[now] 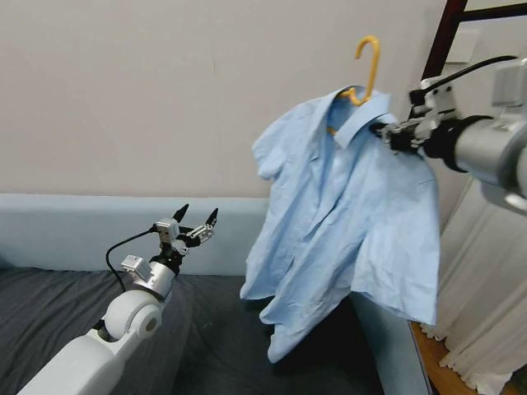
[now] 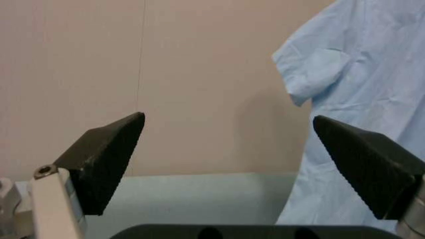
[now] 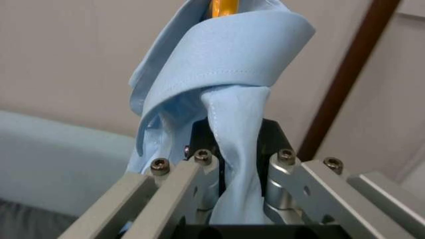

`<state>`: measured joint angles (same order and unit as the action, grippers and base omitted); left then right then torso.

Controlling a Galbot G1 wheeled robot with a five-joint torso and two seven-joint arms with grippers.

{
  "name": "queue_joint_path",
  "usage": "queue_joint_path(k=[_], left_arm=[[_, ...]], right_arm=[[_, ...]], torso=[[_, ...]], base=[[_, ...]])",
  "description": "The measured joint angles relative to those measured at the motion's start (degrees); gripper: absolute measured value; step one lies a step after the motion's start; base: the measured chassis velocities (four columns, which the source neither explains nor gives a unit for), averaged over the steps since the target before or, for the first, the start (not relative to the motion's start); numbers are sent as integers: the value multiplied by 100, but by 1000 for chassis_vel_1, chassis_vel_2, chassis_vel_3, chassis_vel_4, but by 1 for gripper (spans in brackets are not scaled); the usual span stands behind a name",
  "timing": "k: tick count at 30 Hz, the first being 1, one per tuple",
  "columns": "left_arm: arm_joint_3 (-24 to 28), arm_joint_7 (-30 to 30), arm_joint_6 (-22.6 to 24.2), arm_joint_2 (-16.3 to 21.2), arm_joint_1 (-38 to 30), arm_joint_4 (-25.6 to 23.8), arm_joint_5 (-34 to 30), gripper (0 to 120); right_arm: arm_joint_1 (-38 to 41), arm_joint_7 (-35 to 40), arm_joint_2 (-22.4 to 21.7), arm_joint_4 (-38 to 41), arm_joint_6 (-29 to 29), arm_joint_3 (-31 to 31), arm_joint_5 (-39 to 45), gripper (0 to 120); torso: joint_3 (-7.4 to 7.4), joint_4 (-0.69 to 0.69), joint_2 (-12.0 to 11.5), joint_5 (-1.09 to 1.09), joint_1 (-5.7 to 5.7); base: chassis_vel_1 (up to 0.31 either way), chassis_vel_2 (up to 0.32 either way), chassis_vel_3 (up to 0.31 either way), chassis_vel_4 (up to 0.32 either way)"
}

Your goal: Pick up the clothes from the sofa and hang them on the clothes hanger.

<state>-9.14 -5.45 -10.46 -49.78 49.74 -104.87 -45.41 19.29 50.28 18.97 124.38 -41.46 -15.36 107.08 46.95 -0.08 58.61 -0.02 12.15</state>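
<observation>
A light blue short-sleeved shirt (image 1: 350, 226) hangs in the air on a yellow hanger (image 1: 367, 64), its hem dangling above the dark sofa seat (image 1: 49, 304). My right gripper (image 1: 387, 130) is shut on the shirt at the collar and shoulder; in the right wrist view the collar fabric (image 3: 229, 74) runs down between its fingers, with the yellow hanger (image 3: 222, 6) above. My left gripper (image 1: 196, 220) is raised over the sofa, left of the shirt, open and holding nothing. Its black fingertips (image 2: 109, 154) frame the wall, with the shirt's sleeve (image 2: 312, 74) off to one side.
A pale blue sofa backrest (image 1: 74, 230) runs along the beige wall. A dark brown rack post (image 1: 440, 37) stands at the upper right, behind my right arm. White curtain fabric (image 1: 478, 288) hangs at the right, above a wooden floor.
</observation>
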Motion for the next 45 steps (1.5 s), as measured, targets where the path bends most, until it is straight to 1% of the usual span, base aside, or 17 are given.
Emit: queue_joint_path(k=[2, 4, 7, 10, 11, 14, 17, 21, 22, 24, 25, 29, 31, 33, 34, 38, 45], left_arm=[[-11, -1, 0, -4, 10, -18, 7, 100], [-51, -7, 1, -20, 45, -82, 22, 100], [-22, -22, 3, -32, 18, -94, 24, 100], [232, -2, 44, -83, -199, -21, -5, 100], [232, -2, 44, -83, -199, -21, -5, 100], [326, 39, 55, -83, -308, 3, -65, 100], [306, 59, 54, -36, -299, -11, -85, 100], [258, 67, 36, 3, -263, -27, -88, 100], [247, 70, 29, 4, -250, -40, -89, 100], [238, 70, 24, -6, -232, -70, -88, 100], [238, 70, 24, -6, -232, -70, -88, 100], [217, 71, 22, -9, -204, -128, -85, 100], [209, 71, 19, -5, -197, -134, -84, 100], [179, 67, 13, 8, -182, -137, -81, 100], [179, 67, 13, 8, -182, -137, -81, 100], [156, 67, 3, -2, -178, -117, -79, 100], [155, 67, -1, -76, -192, -54, -66, 100]], right_arm=[[-26, 3, -41, -43, 0, 40, -35, 7], [-277, -25, -138, -238, 1, 249, -339, 7], [-655, -105, -230, -372, 11, 526, -742, 7], [-1753, -368, -655, -684, 201, 1037, -1772, 7], [-1753, -368, -655, -684, 201, 1037, -1772, 7], [-2410, -546, -925, -1151, 460, 1252, -2426, 7], [-2498, -633, -907, -1434, 528, 1264, -2573, 7], [-2408, -710, -706, -1735, 541, 1134, -2729, 7], [-2292, -722, -559, -1875, 524, 1020, -2807, 7], [-1963, -713, -233, -2201, 449, 751, -2952, 7], [-1963, -713, -233, -2201, 449, 751, -2952, 7], [-1009, -605, 480, -2976, 439, -73, -3289, 7], [-831, -578, 621, -3129, 454, -229, -3362, 7], [-342, -533, 1026, -3636, 541, -655, -3627, 7], [-342, -533, 1026, -3636, 541, -655, -3627, 7], [180, -515, 1511, -4166, 582, -1110, -3846, 7], [831, -469, 1902, -4700, 588, -1602, -3942, 7]], torso=[[0, 1, 0, -1, 0], [0, 2, 0, -1, 0], [1, 8, 0, -1, 0], [1, -2, 0, 0, 0], [1, -2, 0, 0, 0], [1, -4, 0, 2, 0], [1, -2, 0, 1, 0], [1, 3, 0, -1, 0], [1, 5, 0, -1, 0], [1, 2, 0, -2, 0], [1, 2, 0, -2, 0], [1, 2, -1, -3, 1], [1, 2, -1, -2, 0], [2, 3, -1, -4, 1], [2, 3, -1, -4, 1], [2, 2, -1, -3, 1], [1, 1, -1, -3, 1]], base=[[0, 0, 0, 0], [0, 0, 0, 0], [0, 0, 0, 0], [0, 0, 0, 0], [0, 0, 0, 0], [0, 0, 0, 0], [0, 0, 0, 0], [0, 0, 0, 0], [0, 0, 0, 0], [0, 0, 0, 0], [0, 0, 0, 0], [0, 0, 0, 0], [0, 0, 0, 0], [0, 0, 0, 0], [0, 0, 0, 0], [0, 0, 0, 0], [0, 0, 0, 0]])
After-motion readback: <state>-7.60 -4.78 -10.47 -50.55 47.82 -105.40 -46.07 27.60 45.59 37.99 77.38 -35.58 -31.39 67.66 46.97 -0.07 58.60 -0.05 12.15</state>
